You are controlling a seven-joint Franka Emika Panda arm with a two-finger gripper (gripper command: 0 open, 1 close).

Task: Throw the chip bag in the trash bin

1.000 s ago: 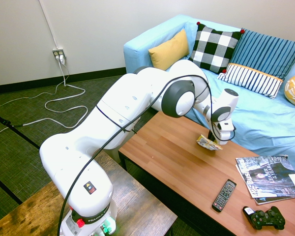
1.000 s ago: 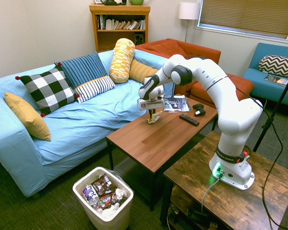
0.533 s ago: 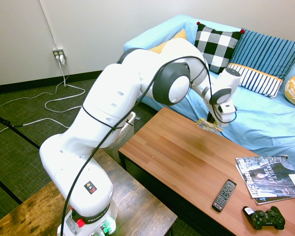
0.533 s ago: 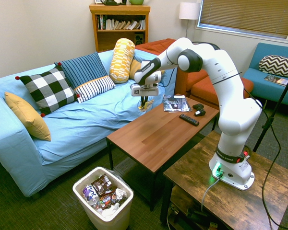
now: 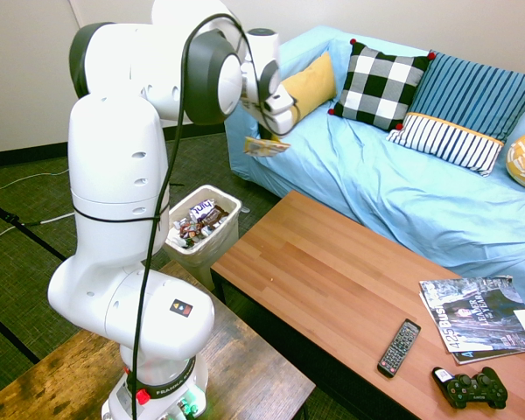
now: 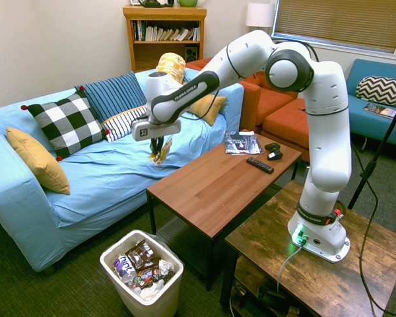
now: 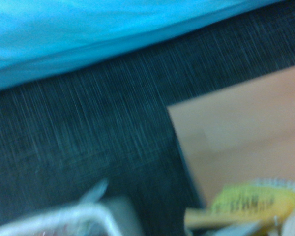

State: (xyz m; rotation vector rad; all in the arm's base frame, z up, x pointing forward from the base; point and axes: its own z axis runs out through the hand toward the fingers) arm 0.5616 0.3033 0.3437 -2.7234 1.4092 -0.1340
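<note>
The hand (image 6: pixel 160 146) is closed on the chip bag (image 6: pixel 162 153), pinching it so that it hangs below, in the air and clear of everything else. In the first exterior view the bag shows in front of the pale blue sofa (image 5: pixel 359 166). The white trash bin (image 6: pixel 142 300) stands on the floor near the end of the wooden surface (image 6: pixel 218 185), with wrappers inside it. On that surface lie a remote (image 5: pixel 399 347), a game controller (image 5: pixel 471 388) and some magazines (image 5: pixel 481 317).
</note>
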